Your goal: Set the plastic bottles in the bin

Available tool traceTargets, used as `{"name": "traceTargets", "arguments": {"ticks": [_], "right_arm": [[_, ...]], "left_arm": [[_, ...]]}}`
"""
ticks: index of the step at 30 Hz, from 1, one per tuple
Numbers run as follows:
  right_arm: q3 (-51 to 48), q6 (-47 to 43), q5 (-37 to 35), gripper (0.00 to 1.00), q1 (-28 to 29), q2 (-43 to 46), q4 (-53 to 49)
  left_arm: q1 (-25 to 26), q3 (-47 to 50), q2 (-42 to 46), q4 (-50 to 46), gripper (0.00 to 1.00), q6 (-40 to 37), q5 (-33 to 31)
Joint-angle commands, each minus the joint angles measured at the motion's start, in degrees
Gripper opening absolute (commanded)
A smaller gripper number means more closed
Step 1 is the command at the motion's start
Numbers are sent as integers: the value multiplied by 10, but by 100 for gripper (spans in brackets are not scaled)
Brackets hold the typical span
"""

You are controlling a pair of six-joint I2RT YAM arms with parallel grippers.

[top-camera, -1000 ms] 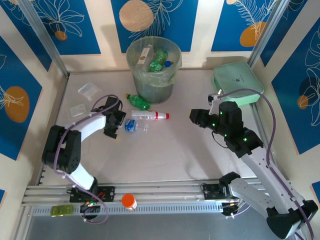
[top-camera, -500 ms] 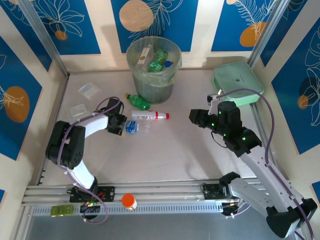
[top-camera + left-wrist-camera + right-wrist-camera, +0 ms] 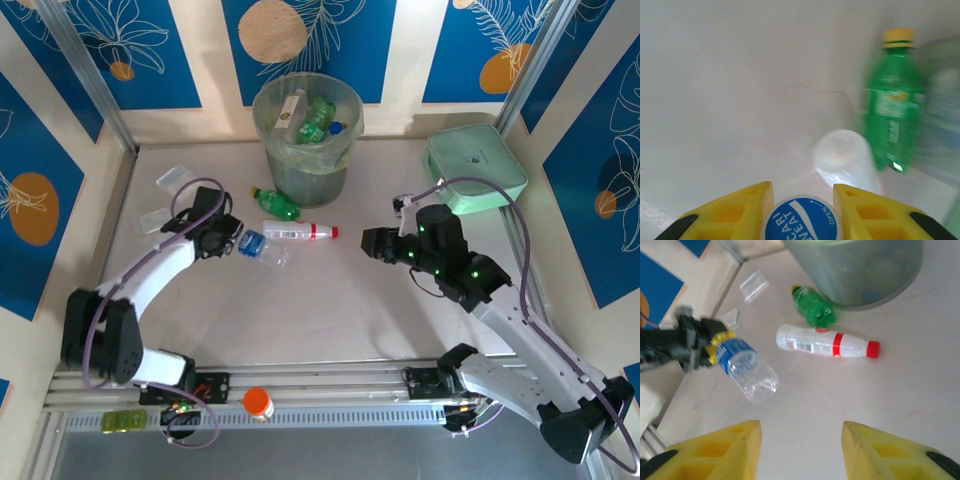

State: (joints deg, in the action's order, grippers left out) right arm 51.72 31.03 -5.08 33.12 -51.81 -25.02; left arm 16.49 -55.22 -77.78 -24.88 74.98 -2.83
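My left gripper [image 3: 232, 241] is shut on a clear bottle with a blue label [image 3: 262, 248], holding it by the cap end so it tilts above the table [image 3: 742, 369]. Its blue cap [image 3: 801, 221] sits between the yellow fingers [image 3: 735, 212]. A clear bottle with a red cap [image 3: 300, 232] [image 3: 825, 345] and a green bottle [image 3: 278, 204] [image 3: 892, 115] [image 3: 814, 307] lie in front of the bin [image 3: 306, 130] [image 3: 855, 270], which holds several bottles. My right gripper [image 3: 372, 243] [image 3: 800, 450] is open and empty, right of the red-capped bottle.
A mint-green lidded box [image 3: 476, 165] sits at the back right. Flat clear packets [image 3: 176, 179] [image 3: 155, 218] [image 3: 754, 284] lie at the left. An orange-capped item [image 3: 258, 403] rests on the front rail. Aluminium frame posts border the table.
My left arm swung outward and drew the blue-labelled bottle a little left, lifting and tilting it. My right gripper moved left toward the middle of the table.
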Motion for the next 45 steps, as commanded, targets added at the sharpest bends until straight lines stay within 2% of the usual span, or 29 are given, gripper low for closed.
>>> {"name": "traceTargets", "arguments": {"ticks": [1,4,5,8,11,15,19,26,30,36,39,45], "right_arm": [[26,-5,13,52,29,-19,11],[49,21,-5,56,46,-53,9],[56,19,19,59,50,-62,17],[58,-19,128,74,61,-71,65],[72,-46,173,89,77,-86,87],[138,-66,221,97,86,-145,38],[185,-66,282,97,99,-199,34],[172,58,385,90,100,-261,175],[143,105,434,84,113,-271,275],[95,119,412,71,134,-249,359],[78,134,405,68,135,-238,390],[53,140,372,70,134,-211,403]], "left_arm": [[-4,-7,59,28,30,-108,34],[-1,-12,104,90,32,-218,132],[2,2,122,132,32,-245,171],[7,36,169,229,32,-265,250],[12,30,173,268,32,-265,334],[33,35,192,307,31,-279,384],[44,46,205,355,31,-278,428],[51,72,226,434,31,-252,465],[52,67,232,427,30,-257,474],[52,71,248,445,30,-248,473],[53,70,251,459,30,-239,480],[55,69,258,462,28,-236,482]]}}
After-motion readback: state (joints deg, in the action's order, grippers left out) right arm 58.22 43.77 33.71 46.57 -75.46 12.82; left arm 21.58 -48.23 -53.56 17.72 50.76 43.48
